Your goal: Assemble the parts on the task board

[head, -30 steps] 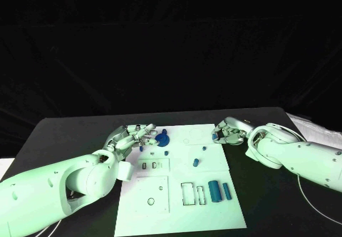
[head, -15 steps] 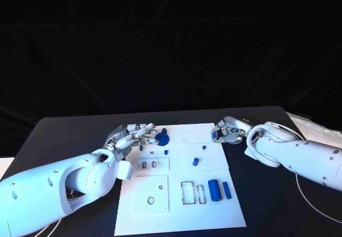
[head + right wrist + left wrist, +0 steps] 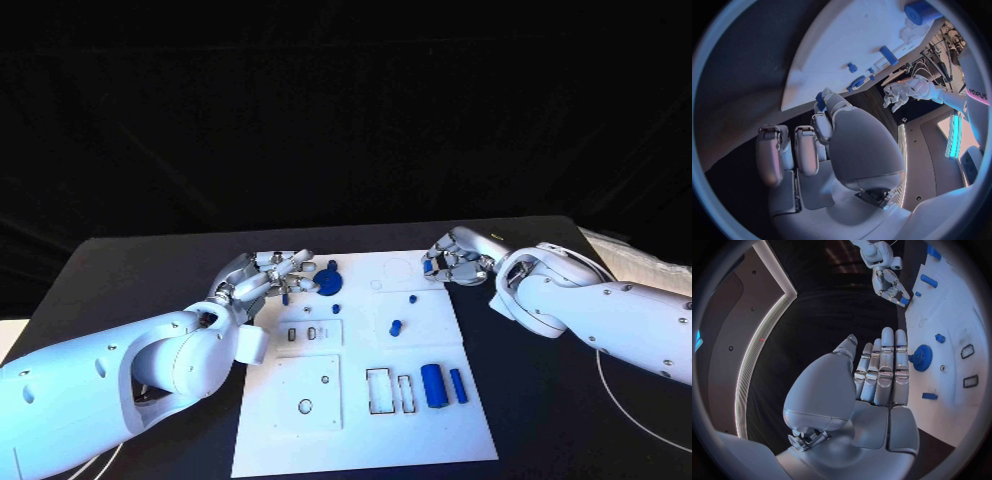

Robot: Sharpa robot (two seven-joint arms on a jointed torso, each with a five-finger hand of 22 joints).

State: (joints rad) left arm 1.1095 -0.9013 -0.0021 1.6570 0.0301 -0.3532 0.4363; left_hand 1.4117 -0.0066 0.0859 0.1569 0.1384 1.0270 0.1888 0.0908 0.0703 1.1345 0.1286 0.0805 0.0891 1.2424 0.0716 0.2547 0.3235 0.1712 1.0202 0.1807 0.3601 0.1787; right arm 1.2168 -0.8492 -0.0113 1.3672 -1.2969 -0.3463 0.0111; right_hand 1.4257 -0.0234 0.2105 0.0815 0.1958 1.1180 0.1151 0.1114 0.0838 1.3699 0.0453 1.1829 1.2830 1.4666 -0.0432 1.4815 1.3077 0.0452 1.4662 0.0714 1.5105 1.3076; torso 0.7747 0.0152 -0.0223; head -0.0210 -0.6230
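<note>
Right hand is shifting slightly further along the task board's far right edge, pinching a small blue part between its fingertips. Blue gear is sitting on the board's far left area; two blue cylinders are lying near its right edge. Left hand is hovering just beside the gear, fingers straight, holding nothing, over the white board.

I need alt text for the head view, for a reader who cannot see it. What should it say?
A white rectangular task board lies on a black table with small blue parts on it, including a round blue gear. The left robot hand hovers open beside the gear; the right robot hand holds a small blue part at the board's far right edge.
</note>
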